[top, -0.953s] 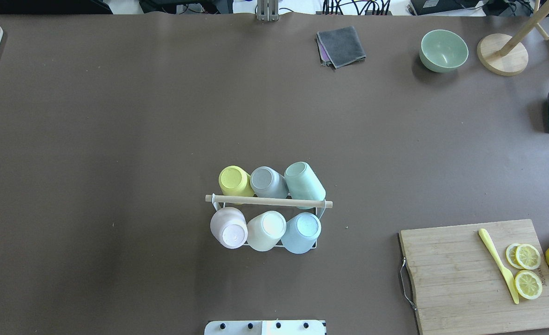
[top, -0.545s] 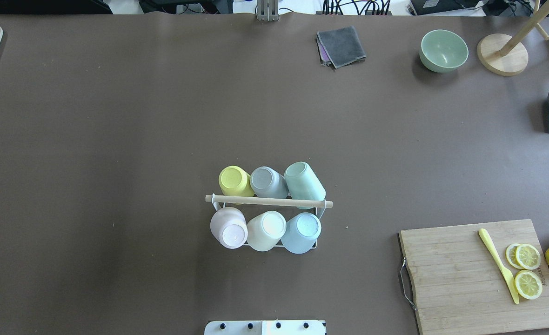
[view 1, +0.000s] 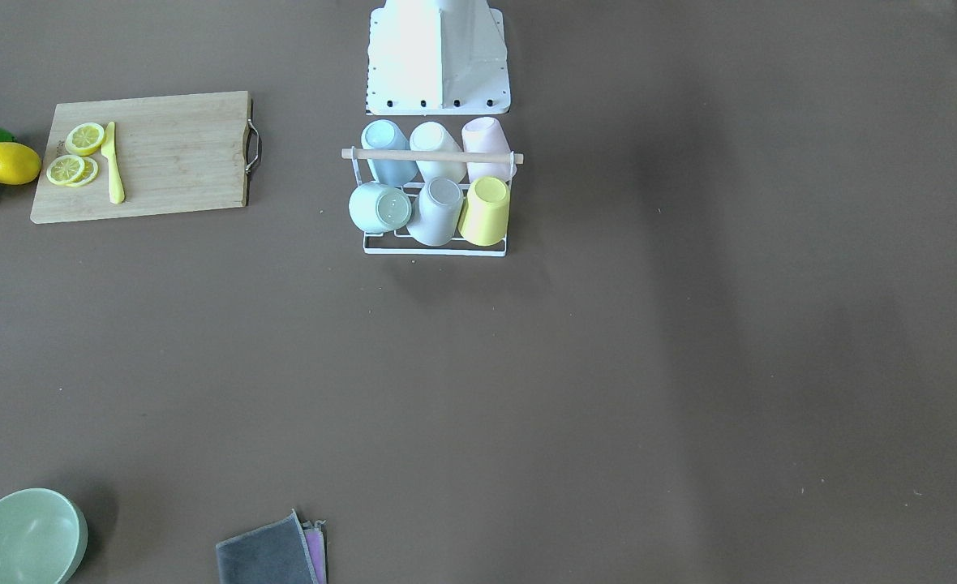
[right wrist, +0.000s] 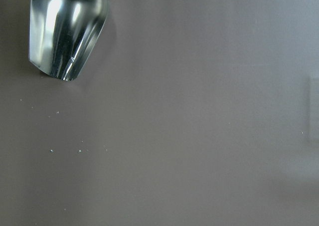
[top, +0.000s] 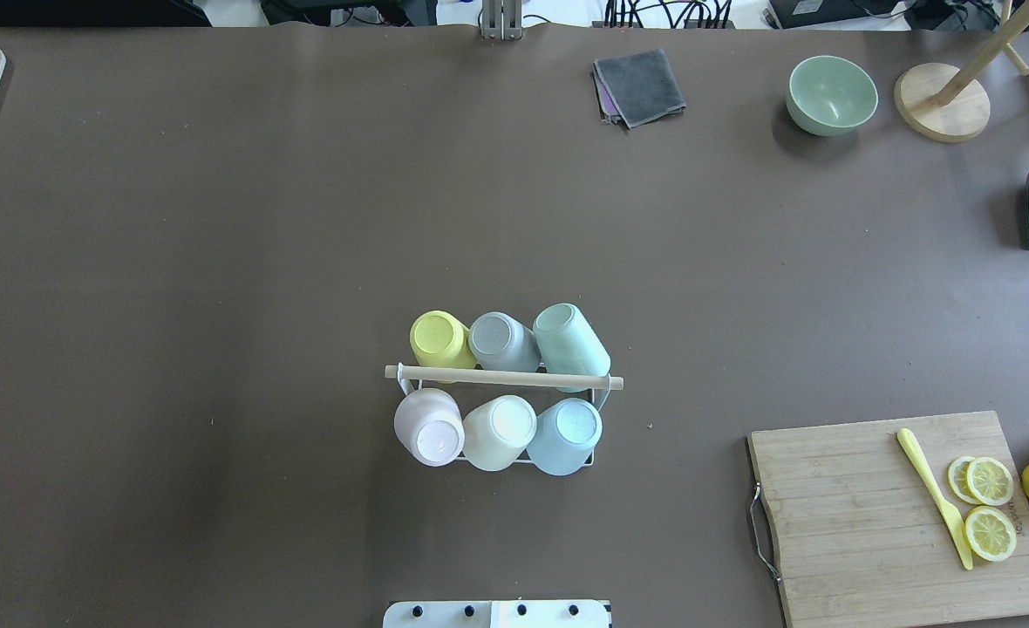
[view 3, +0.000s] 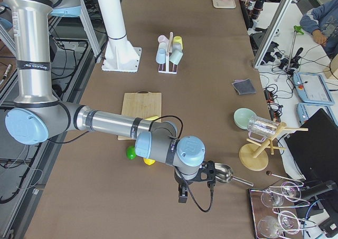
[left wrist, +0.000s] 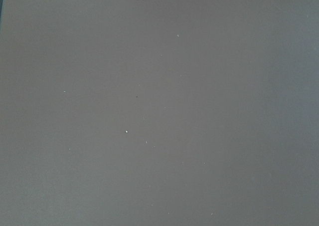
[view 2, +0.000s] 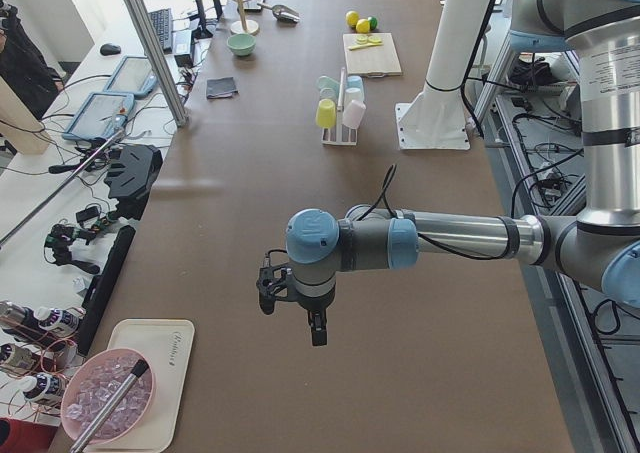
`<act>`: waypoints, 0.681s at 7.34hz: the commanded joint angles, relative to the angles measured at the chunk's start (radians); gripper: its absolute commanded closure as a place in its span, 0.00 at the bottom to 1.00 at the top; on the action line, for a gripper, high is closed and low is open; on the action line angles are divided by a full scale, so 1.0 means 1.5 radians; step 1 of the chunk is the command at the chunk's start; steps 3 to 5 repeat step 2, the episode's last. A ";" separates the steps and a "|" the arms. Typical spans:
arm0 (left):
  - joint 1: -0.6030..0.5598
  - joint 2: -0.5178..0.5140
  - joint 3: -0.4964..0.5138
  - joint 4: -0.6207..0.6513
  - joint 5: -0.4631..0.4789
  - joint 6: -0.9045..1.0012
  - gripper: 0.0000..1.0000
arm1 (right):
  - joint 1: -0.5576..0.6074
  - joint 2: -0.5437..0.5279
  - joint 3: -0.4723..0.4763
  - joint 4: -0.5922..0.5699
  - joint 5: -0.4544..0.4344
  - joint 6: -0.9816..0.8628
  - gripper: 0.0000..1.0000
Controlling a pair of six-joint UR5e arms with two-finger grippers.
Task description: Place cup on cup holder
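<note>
The cup holder is set on the brown table by the robot's edge, a cutting board near the right edge, a bowl at the far edge.

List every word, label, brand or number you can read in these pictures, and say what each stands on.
Nothing is legible.
Cutting board: brand mark, too blurred to read.
White tray: script word, too blurred to read.
Right arm: printed label, too small to read.
</note>
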 commanded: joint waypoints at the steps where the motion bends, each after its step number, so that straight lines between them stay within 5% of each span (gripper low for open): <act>1: 0.000 0.000 0.001 0.000 0.000 0.000 0.01 | 0.000 0.000 0.000 0.000 0.000 0.000 0.00; 5: -0.001 0.000 -0.001 -0.001 -0.004 0.000 0.01 | 0.000 0.001 0.002 -0.001 -0.001 0.001 0.00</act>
